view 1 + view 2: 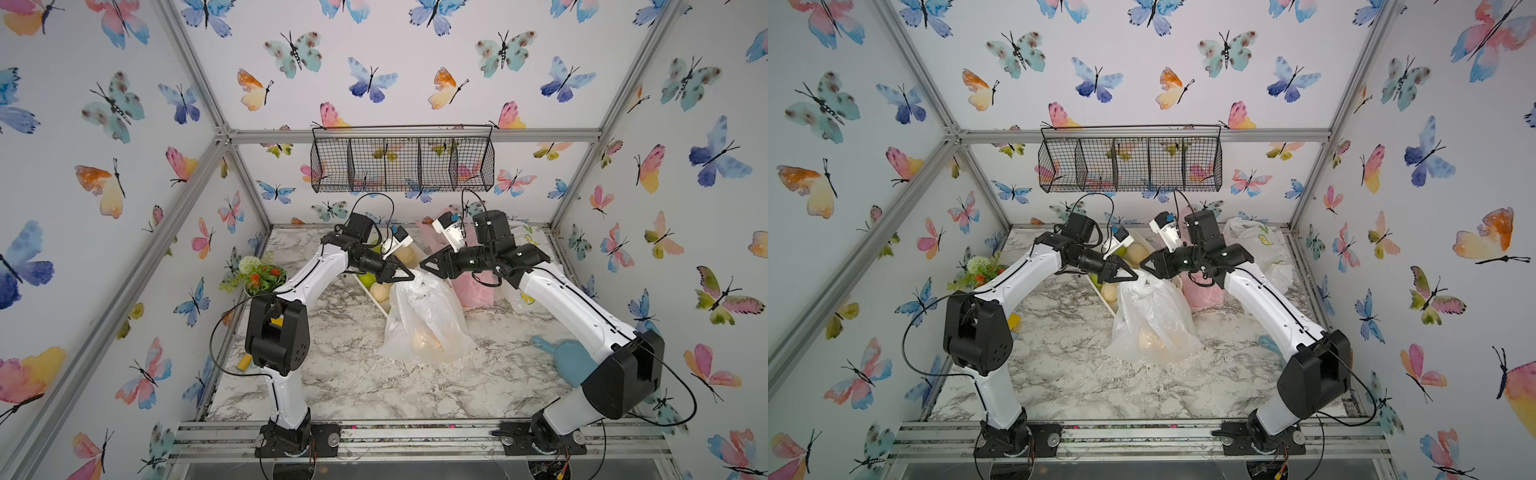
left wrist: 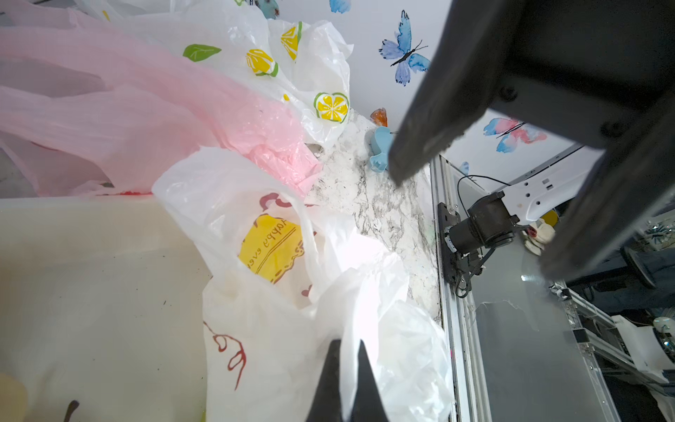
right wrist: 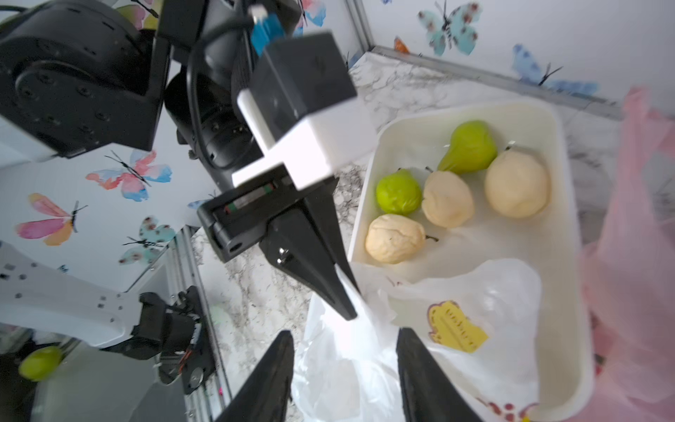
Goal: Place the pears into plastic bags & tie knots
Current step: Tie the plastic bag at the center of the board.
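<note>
A white plastic bag with red doodles (image 1: 424,324) (image 1: 1154,320) stands mid-table with pale pears (image 1: 424,341) showing dimly through it. My left gripper (image 1: 409,275) (image 2: 349,350) is shut on a strip of film at the bag's top. My right gripper (image 1: 424,264) (image 3: 345,332) faces it just above the same bag, fingers apart, gripping nothing. Behind the bag, a white tray (image 3: 475,106) holds two green pears (image 3: 471,146) and three cream ones (image 3: 517,182). The pink bag (image 1: 473,291) and the lemon-print bag (image 1: 1258,245) lie slack at the back right. No knots show.
A blue scoop (image 1: 569,357) lies on the marble by the right arm. A flower pot (image 1: 259,274) stands at the left edge, with a yellow object (image 1: 244,361) nearer the front. A black wire basket (image 1: 401,162) hangs on the back wall above both arms.
</note>
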Tool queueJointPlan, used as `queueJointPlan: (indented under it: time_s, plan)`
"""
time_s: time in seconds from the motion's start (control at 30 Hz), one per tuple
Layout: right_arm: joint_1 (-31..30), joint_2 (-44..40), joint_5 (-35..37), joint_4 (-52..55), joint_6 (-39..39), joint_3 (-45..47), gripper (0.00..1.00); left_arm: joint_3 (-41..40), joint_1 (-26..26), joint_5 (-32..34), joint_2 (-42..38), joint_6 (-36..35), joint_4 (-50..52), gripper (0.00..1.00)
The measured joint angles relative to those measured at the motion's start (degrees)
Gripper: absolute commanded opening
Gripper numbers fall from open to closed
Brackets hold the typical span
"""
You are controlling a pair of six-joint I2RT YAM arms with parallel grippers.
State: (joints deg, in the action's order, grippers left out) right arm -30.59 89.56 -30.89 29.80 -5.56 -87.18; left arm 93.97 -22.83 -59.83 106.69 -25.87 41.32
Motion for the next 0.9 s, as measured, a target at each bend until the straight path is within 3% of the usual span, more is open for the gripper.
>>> queueJointPlan:
  time_s: [0.13, 0.17, 0.53, 0.83, 0.9]
  plan:
    - [-0.35, 0.85, 4.57, 5.33, 3.26, -2.73, 0.95, 0.09, -0.74, 1.60, -0.55, 1.57, -0.55, 0.01]
    - [-0.57, 1.64, 5.64, 6.78, 3.96, -3.28, 0.98, 0.09, -0.85, 1.92, -0.57, 2.08, -0.76, 0.01]
    - [-3.78, 9.44, 10.60, 13.57, 8.76, -6.82, 0.94, 2.25, -1.53, 3.72, -0.57, 8.39, -3.37, 0.02]
    - [-4.07, 9.99, 11.26, 14.36, 9.81, -7.02, 0.73, 2.25, -2.32, 4.24, -0.57, 9.20, -3.80, 0.05]
    - [-4.07, 10.19, 11.30, 14.38, 9.90, -7.02, 0.72, 2.25, -2.36, 4.44, -0.57, 9.29, -3.82, 0.05]
